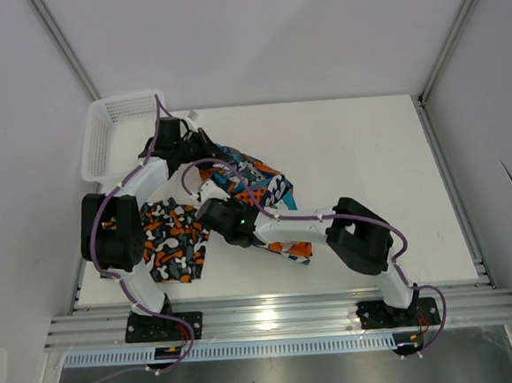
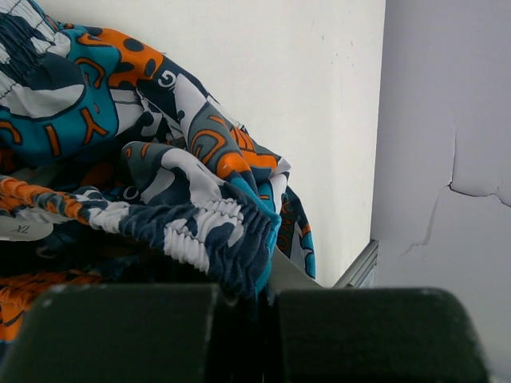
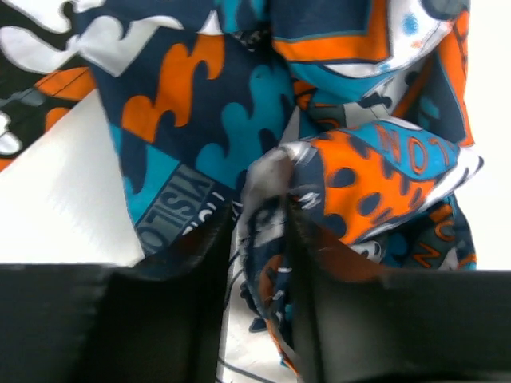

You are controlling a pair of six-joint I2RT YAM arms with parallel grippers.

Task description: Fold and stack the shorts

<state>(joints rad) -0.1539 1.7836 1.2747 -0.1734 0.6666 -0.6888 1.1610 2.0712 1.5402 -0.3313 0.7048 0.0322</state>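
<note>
Two grippers are both clenched on the same garment, the teal graphic-print shorts (image 1: 259, 178). In the left wrist view, the left gripper (image 2: 243, 302) has its jaws pressed together on the gathered elastic waistband, with no gap showing between the fingers. The right gripper (image 3: 265, 239) stands a little wider, its jaws pinching a raised fold of the printed cloth that fills the space between them (the fabric touches both fingers).

Two pairs of shorts are in view, one of each print. The teal pair lies crumpled and bunched left of the middle of the white table (image 1: 368, 147). The left gripper is at its far left edge and the right gripper at its near left side. The camouflage shorts (image 1: 173, 241) lie flat by the near left edge of the table, partly covered by the left arm and just beside the teal pair. The pictures do not show whether the two garments touch.

One container is present: a white mesh basket (image 1: 93, 144) at the far left corner of the table, hanging partly past the table's left side. Its mesh floor is in plain view, and the left arm's purple cable crosses its near right corner. Neither pair of shorts lies in it.
</note>
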